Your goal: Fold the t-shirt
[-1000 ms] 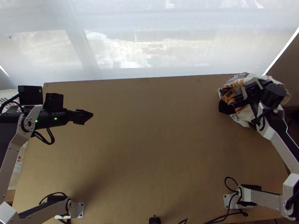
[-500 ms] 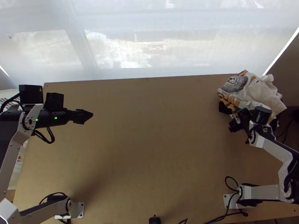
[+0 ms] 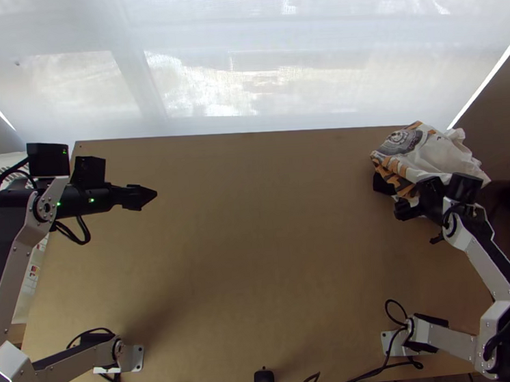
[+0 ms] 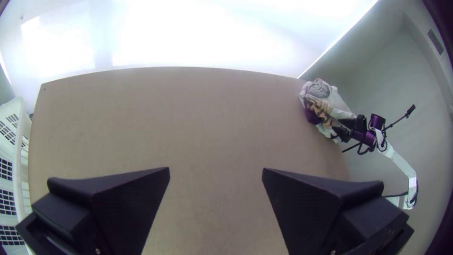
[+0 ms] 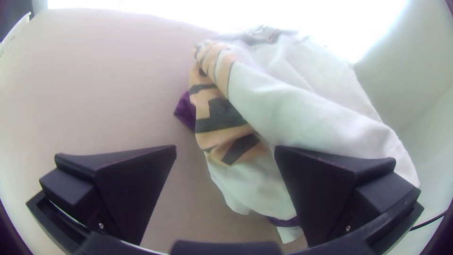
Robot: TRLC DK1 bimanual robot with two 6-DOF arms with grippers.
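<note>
- Your left tool [image 3: 143, 197] is hovering over the left side of the bench [image 3: 258, 259], its fingers standing wide apart.
- Your right tool [image 3: 411, 199] is hanging at the t-shirt's [image 3: 451, 155] near side, opening wide.
- The t-shirt is lying bunched at the far right corner, dark cloth [image 3: 382, 183] poking out beneath.

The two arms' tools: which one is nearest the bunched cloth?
The right tool, right at the cloth; the left tool is over the table's other side.
</note>
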